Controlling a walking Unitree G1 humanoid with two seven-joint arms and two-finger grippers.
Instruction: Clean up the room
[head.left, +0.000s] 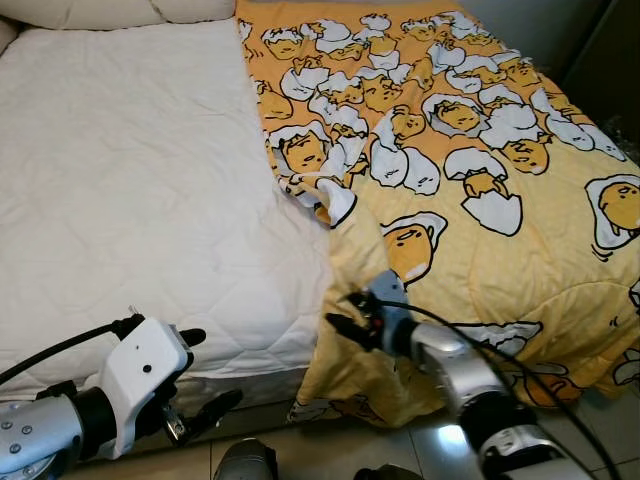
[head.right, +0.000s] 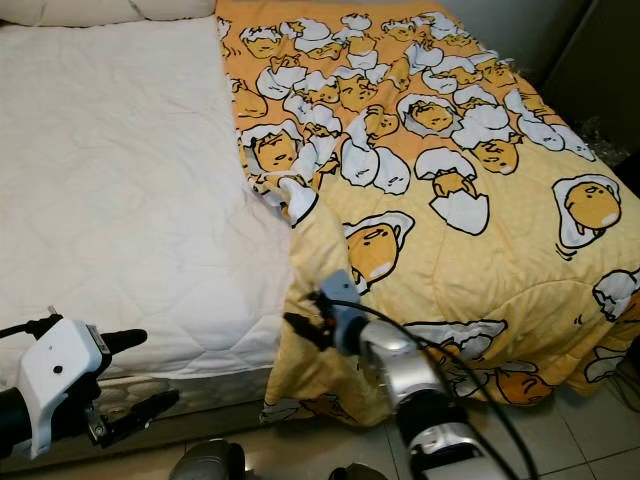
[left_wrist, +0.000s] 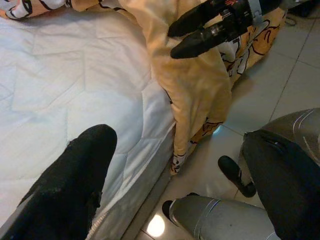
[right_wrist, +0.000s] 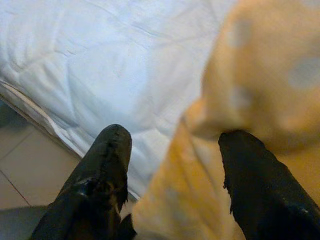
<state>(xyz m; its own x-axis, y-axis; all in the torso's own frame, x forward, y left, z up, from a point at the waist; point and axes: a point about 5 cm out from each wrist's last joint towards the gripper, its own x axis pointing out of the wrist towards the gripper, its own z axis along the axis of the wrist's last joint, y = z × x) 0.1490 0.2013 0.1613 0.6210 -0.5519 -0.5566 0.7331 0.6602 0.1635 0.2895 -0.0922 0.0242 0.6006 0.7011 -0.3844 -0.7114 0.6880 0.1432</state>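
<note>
A yellow blanket (head.left: 470, 190) printed with egg characters covers the right half of a bed. Its left edge is folded back, and a corner (head.left: 345, 375) hangs over the foot of the bed toward the floor. The bare white quilted mattress (head.left: 130, 190) makes up the left half. My right gripper (head.left: 342, 322) is at the hanging fold by the bed's foot. It is open, with the blanket edge (right_wrist: 200, 165) lying between its fingers (right_wrist: 107, 160). My left gripper (head.left: 210, 372) is open and holds nothing, low at the mattress's front edge, left of the blanket.
Beige floor tiles (left_wrist: 280, 75) run along the foot of the bed. White pillows (head.left: 120, 10) lie at the head. Dark furniture (head.left: 600, 50) stands at the far right. A black slipper-like object (left_wrist: 236, 175) lies on the floor near my silver legs (left_wrist: 220, 222).
</note>
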